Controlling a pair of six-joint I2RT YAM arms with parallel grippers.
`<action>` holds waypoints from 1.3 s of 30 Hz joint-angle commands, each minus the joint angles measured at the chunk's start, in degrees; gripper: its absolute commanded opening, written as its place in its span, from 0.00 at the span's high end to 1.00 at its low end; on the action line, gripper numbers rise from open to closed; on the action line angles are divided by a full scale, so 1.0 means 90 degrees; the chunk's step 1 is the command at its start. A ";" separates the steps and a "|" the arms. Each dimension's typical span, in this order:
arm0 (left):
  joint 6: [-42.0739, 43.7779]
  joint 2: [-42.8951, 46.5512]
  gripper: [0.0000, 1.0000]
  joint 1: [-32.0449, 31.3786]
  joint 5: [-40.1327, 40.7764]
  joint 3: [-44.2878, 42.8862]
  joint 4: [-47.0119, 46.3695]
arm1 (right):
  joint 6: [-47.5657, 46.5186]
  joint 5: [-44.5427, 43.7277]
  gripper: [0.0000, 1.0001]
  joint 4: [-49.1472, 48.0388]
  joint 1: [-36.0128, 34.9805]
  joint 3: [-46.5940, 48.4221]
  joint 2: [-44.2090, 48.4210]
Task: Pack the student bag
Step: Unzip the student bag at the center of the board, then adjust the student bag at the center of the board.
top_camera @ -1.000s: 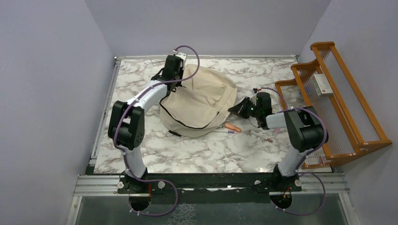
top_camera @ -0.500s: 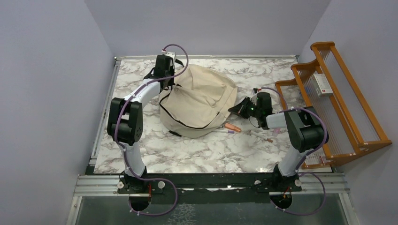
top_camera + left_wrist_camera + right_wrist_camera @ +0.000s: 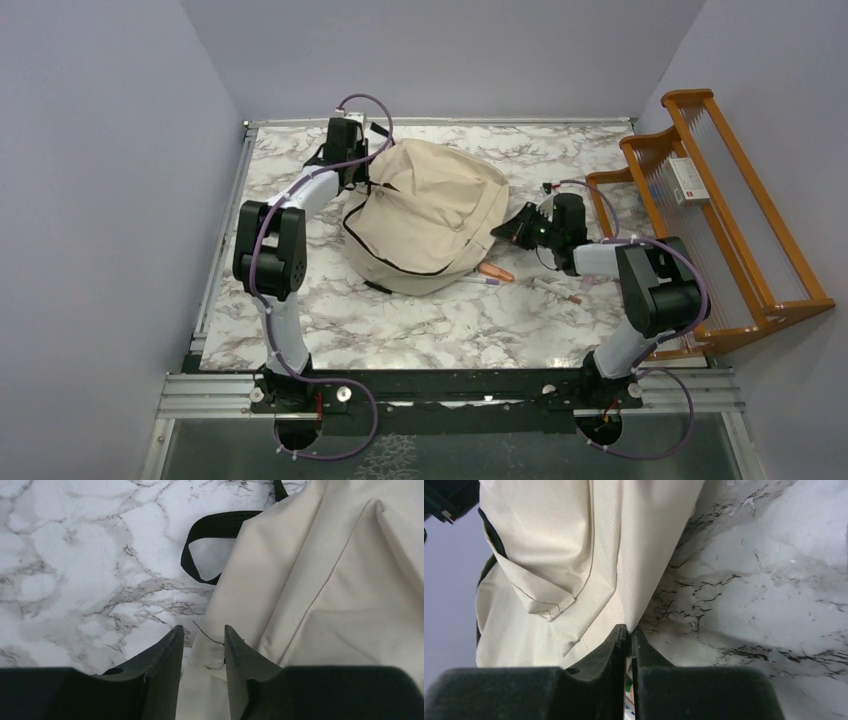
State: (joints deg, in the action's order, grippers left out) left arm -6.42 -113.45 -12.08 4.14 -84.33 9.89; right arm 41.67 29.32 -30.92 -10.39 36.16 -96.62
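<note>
The student bag (image 3: 430,215), a big cream fabric backpack with black trim, lies in the middle of the marble table. My left gripper (image 3: 358,176) is at its far-left edge. In the left wrist view that gripper (image 3: 200,630) is open, with the bag's cream fabric (image 3: 325,605) lying between and under the fingers and a black strap loop (image 3: 200,535) ahead. My right gripper (image 3: 506,228) is at the bag's right side. Seen from the right wrist, the gripper (image 3: 629,628) is shut to a thin slit, with the corner of the bag's fabric (image 3: 574,545) pinched at the tips.
Several pens and markers lie on the table just in front of the bag's right side, among them an orange one (image 3: 495,271) and a white one (image 3: 557,291). A wooden rack (image 3: 720,200) holding a small white box (image 3: 688,180) stands along the right edge.
My left arm has come down a little at the bag's far-left edge, and its jaws have parted. The bag is spread about as wide as before. My right gripper has risen slightly.
</note>
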 commanded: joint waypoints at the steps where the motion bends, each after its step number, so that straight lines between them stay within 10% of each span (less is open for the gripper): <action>1: -0.0662 0.0913 0.57 0.0141 0.0056 0.0327 -0.0070 | -0.0529 0.0137 0.82 0.0252 0.0104 0.0085 0.0576; 18: -0.5251 0.4723 0.11 -0.0408 0.0394 0.3999 0.1590 | -0.1290 -0.0264 0.56 0.1068 0.0101 0.0385 0.1375; 25: -0.5580 0.4443 0.05 -0.1199 0.0637 0.4276 0.1359 | -0.1261 -0.0194 0.55 0.1069 0.0101 0.0392 0.1307; 30: -0.5447 0.3853 0.24 -0.1268 0.0471 0.4162 0.1044 | -0.1307 -0.0239 0.56 0.1151 0.0105 0.0324 0.1444; 39: -0.5183 0.3747 0.90 -0.1266 0.0012 0.3005 0.0980 | -0.1378 -0.0465 0.56 0.1367 0.0102 0.0257 0.1767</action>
State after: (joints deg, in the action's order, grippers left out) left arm -54.19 -80.60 -23.38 6.72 -49.43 21.06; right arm 30.30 27.29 -19.92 -9.74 38.20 -83.09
